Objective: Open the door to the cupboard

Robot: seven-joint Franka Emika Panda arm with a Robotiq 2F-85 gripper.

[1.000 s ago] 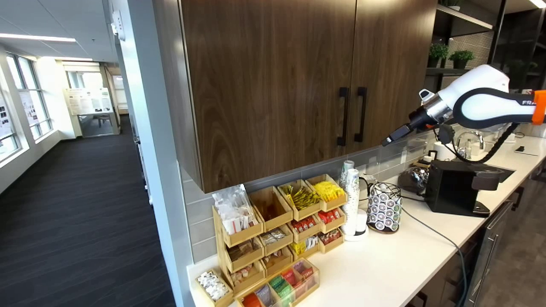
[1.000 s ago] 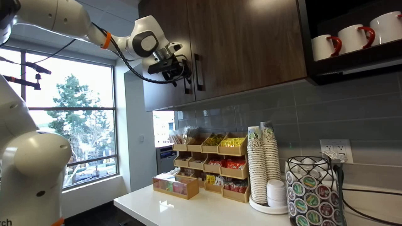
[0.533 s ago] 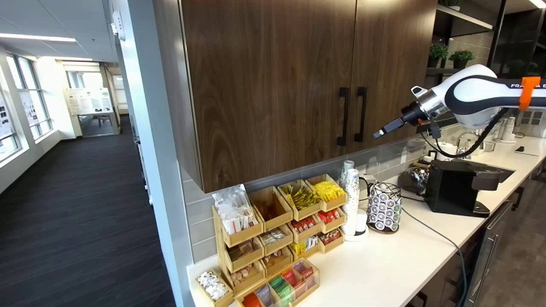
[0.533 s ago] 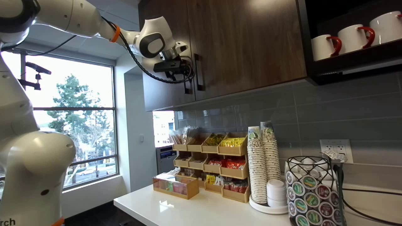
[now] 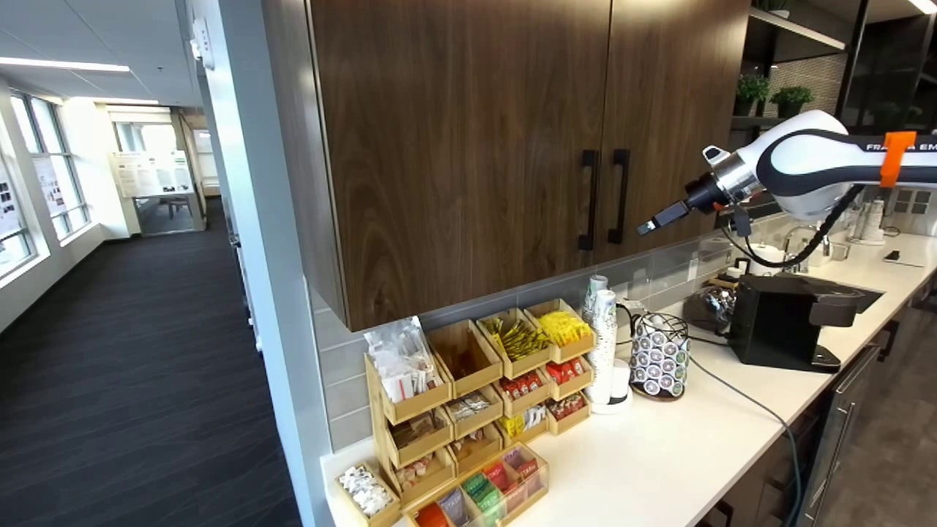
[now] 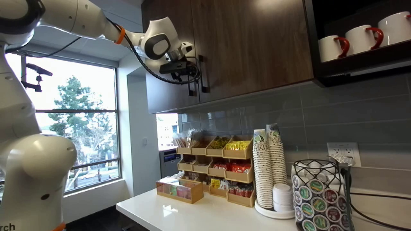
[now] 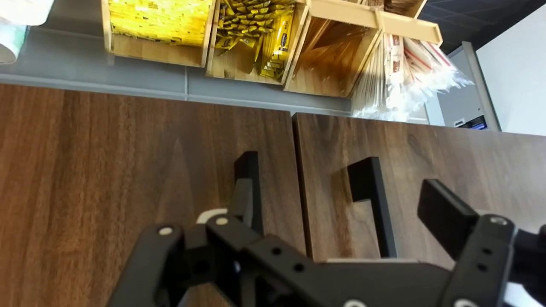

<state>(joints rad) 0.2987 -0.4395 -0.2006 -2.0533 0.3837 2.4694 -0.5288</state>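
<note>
Tall dark-brown wood-grain right door (image 5: 677, 110) closed | black two-finger gripper (image 7: 337, 187) spread, near slim black bar handle (image 5: 622, 196) | grasp, pull apparently remaining

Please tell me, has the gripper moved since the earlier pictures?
Yes: in an exterior view, the gripper has come closer to the nearest black handle, and slightly higher.

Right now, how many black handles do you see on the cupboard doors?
2. In both exterior views, one handle is near the left edge of the right door, and its twin near the right edge of the left door. Both doors' tops are out of view.
</note>
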